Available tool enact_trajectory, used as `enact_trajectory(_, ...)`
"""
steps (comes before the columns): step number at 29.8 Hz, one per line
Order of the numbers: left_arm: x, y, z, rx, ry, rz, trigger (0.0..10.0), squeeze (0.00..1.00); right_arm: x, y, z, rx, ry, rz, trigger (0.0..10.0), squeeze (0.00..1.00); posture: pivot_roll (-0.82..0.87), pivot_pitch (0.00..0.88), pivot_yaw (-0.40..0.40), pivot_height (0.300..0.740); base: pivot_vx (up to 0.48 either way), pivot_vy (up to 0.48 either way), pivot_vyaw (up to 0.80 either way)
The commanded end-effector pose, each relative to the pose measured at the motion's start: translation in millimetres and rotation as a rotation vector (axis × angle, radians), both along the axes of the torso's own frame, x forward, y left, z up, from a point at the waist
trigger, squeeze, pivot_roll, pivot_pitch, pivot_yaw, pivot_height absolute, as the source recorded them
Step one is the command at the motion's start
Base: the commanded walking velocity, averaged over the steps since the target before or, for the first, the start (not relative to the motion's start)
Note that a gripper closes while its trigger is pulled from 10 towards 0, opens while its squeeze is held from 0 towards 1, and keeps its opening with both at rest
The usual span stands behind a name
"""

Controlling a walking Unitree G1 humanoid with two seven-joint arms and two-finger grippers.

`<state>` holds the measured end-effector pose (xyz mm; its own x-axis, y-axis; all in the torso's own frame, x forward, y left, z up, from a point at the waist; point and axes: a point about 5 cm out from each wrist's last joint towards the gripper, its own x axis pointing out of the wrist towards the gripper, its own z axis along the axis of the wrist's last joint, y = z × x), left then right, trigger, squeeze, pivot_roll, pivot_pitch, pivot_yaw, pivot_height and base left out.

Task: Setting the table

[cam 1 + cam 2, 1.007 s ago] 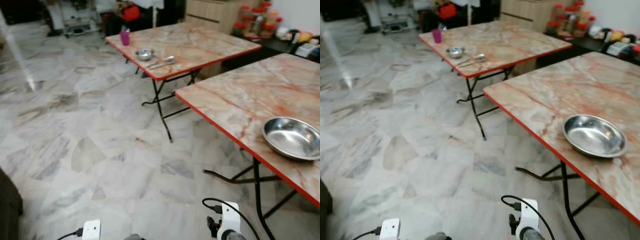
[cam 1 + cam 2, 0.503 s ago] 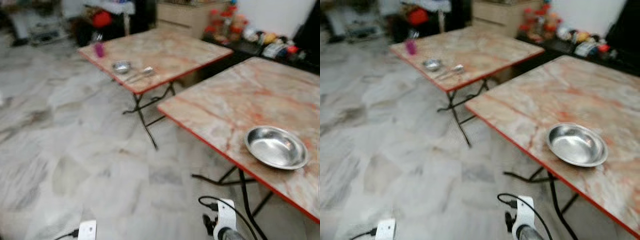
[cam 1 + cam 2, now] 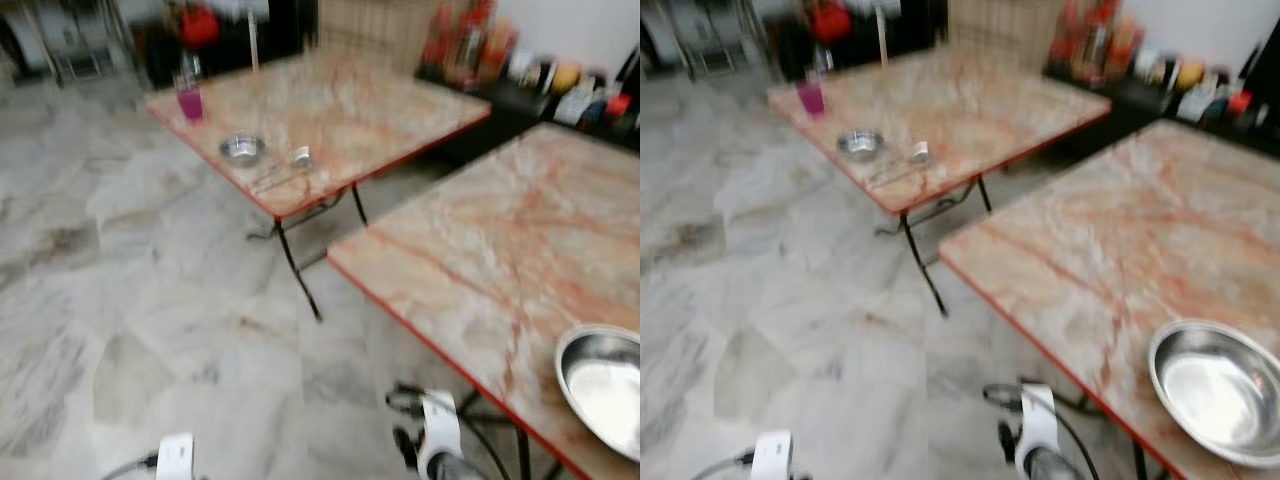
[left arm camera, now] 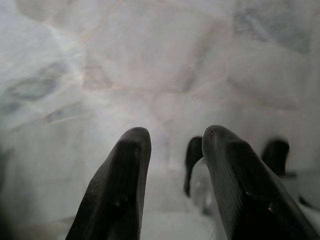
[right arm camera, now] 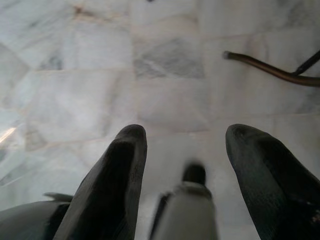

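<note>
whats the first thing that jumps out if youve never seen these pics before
Two marble-patterned folding tables with red edges stand on a pale marble floor. The near table carries a big steel bowl at its right end. The far table holds a purple cup at its back left corner and a small steel bowl beside some cutlery near its front edge.
</note>
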<state>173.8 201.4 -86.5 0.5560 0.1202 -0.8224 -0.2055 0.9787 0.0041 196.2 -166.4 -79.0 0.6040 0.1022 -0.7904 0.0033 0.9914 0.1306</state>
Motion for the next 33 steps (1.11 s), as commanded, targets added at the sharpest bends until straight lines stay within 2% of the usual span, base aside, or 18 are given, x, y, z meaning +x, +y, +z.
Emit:
enact_trajectory(1,-4.7,-4.9,-3.0,-0.028,0.014,0.018,10.0,0.0,-2.2,-4.8,-0.8,-0.009,0.007,-0.003,10.0,0.0,0.08,0.0,0.015,0.74,0.0,0.0,0.0)
enact_trajectory(5,-5.0,-4.4,-3.0,-0.027,0.015,0.022,10.0,0.0,-0.4,-5.7,0.4,-0.032,-0.005,0.013,10.0,0.0,0.08,0.0,0.014,0.74,0.0,0.0,0.74)
enact_trajectory(33,-3.0,-0.5,-1.7,-0.003,0.011,0.065,10.0,0.0,0.8,-5.9,1.2,-0.009,-0.01,0.015,10.0,0.0,0.08,0.0,0.004,0.74,0.0,0.0,0.7)
